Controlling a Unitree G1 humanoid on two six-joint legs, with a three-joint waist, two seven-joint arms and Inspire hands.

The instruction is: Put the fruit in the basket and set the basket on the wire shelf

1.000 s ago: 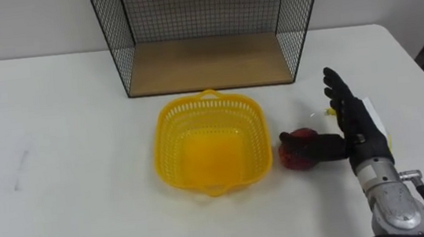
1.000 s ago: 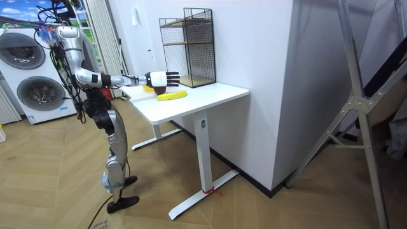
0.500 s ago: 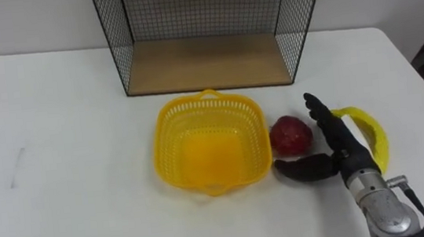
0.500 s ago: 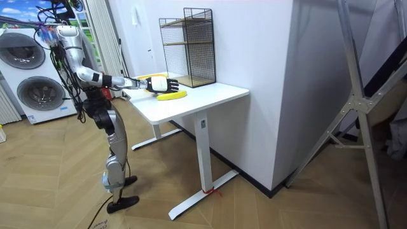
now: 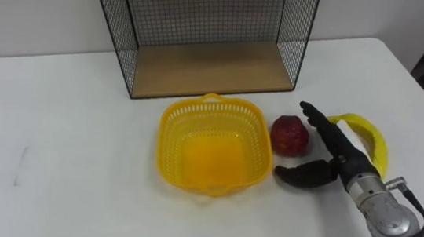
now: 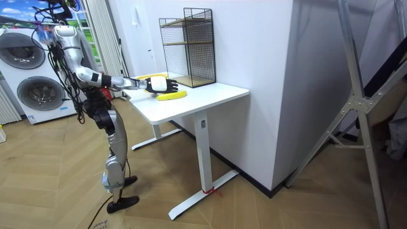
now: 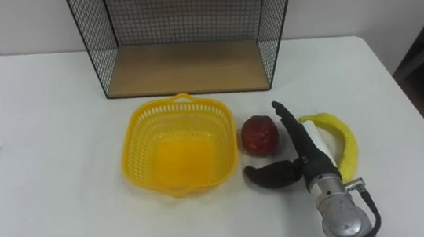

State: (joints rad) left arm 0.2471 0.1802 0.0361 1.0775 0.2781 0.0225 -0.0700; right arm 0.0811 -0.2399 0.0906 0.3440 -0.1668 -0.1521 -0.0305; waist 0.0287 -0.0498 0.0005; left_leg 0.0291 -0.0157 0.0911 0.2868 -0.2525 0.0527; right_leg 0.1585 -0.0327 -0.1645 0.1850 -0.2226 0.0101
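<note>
An empty yellow plastic basket (image 5: 212, 144) (image 7: 178, 144) sits on the white table in front of the wire shelf (image 5: 215, 31) (image 7: 187, 30). A dark red apple (image 5: 289, 136) (image 7: 260, 135) lies just right of the basket. A yellow banana (image 5: 366, 138) (image 7: 338, 142) curves further right. My right hand (image 5: 328, 154) (image 7: 298, 153) is open beside the apple, straight fingers along its right side and thumb spread below it, apparently without touching it. In the room view my right hand (image 6: 159, 83) reaches out over the table, with the banana (image 6: 172, 95) near it.
The wire shelf has a wooden bottom board (image 5: 210, 66) and mesh sides. The white table (image 5: 57, 150) stretches wide to the left of the basket. I stand at the table's long side, with washing machines (image 6: 28, 76) behind me in the room view.
My right hand dropped from over the apple and banana to the table beside the apple, thumb now below the fruit. The head camera tilted slightly, shifting the scene.
</note>
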